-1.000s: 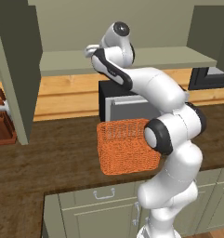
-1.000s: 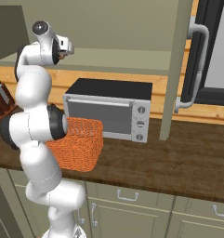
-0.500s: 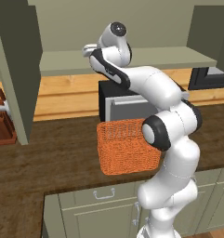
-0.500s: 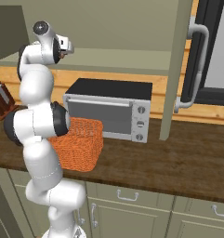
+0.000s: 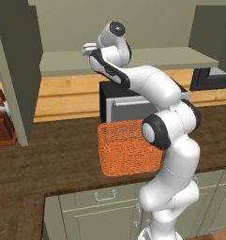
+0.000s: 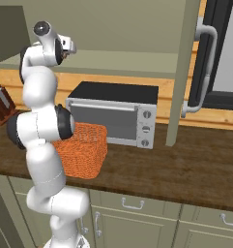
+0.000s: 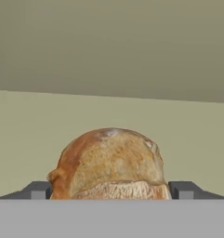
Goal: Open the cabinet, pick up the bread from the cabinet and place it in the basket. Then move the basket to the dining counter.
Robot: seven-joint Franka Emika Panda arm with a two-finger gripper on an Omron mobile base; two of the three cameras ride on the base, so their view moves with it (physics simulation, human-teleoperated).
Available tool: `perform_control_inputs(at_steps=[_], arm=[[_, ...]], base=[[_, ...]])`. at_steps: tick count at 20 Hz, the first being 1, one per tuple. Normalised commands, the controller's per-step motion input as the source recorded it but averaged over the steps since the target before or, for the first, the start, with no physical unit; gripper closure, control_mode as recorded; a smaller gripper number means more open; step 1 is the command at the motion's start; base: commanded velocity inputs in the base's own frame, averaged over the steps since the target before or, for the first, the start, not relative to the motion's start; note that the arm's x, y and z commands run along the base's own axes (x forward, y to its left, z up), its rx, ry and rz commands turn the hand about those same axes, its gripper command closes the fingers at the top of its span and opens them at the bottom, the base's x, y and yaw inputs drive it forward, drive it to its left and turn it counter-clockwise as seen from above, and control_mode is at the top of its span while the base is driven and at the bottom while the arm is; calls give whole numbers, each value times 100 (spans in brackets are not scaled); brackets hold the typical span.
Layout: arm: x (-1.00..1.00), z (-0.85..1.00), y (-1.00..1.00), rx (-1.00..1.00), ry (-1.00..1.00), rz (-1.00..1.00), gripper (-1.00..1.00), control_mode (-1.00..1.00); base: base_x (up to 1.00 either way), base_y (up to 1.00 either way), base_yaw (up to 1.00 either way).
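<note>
Hand view: gripper (image 7: 111,190) spread wide; bread (image 7: 109,162) sits between its fingertips (image 7: 38,190).

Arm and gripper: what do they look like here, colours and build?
The arm is glossy white, built of rounded tubular links with dark grey to black joint caps and a black band along the upper link. No cables are visible. The gripper has two small, blocky dark grey finger tips with lighter grey faces; in the base views the hand is a white block.
</note>
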Motion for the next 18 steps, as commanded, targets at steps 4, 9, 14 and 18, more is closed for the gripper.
perform_control_inputs(at_steps=[4, 9, 14, 18], arm=[[0, 0, 1, 0, -17, 0, 100, -100], [-19, 0, 0, 0, -13, -3, 100, -100], [-86, 3, -1, 2, -11, -7, 100, -100], [-100, 7, -11, 5, -16, -14, 100, -100]], base=[[0, 0, 0], [0, 0, 0], [0, 0, 0], [0, 0, 0]])
